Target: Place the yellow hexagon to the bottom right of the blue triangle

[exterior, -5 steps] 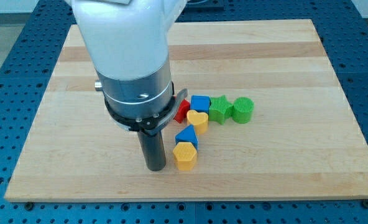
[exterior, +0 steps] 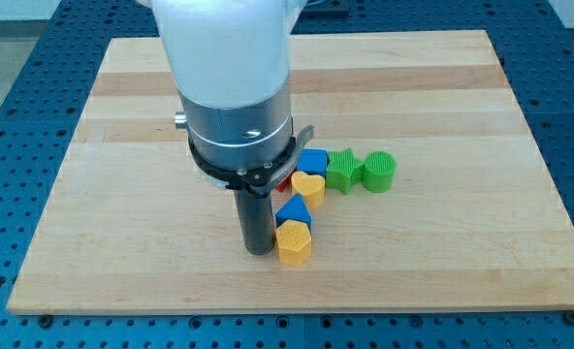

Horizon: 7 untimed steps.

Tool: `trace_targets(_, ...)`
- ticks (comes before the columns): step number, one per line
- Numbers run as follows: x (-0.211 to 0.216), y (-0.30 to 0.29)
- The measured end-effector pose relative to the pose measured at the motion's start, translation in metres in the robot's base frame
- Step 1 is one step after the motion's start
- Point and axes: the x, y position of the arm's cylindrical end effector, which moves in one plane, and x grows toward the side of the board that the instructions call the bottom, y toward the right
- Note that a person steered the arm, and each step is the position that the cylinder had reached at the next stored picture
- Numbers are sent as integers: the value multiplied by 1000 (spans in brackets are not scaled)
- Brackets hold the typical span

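Observation:
The yellow hexagon point(exterior: 294, 242) lies near the board's bottom edge, directly below the blue triangle point(exterior: 293, 210) and touching it. My tip point(exterior: 259, 249) stands just left of the yellow hexagon, touching or nearly touching its left side. The arm's white and grey body hides the board above the tip.
A yellow heart point(exterior: 308, 187) sits above the blue triangle. A blue block point(exterior: 312, 161), a green star point(exterior: 342, 169) and a green cylinder point(exterior: 379, 172) stand in a row to the view's right. A red block point(exterior: 284, 182) is mostly hidden behind the arm. The wooden board point(exterior: 442, 242) rests on a blue perforated table.
My tip and the arm have moved to the view's right, closing up on the yellow hexagon's left side. The hexagon has shifted slightly to the right.

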Motion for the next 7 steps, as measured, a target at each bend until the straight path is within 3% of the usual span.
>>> trace_targets(7,3,40)
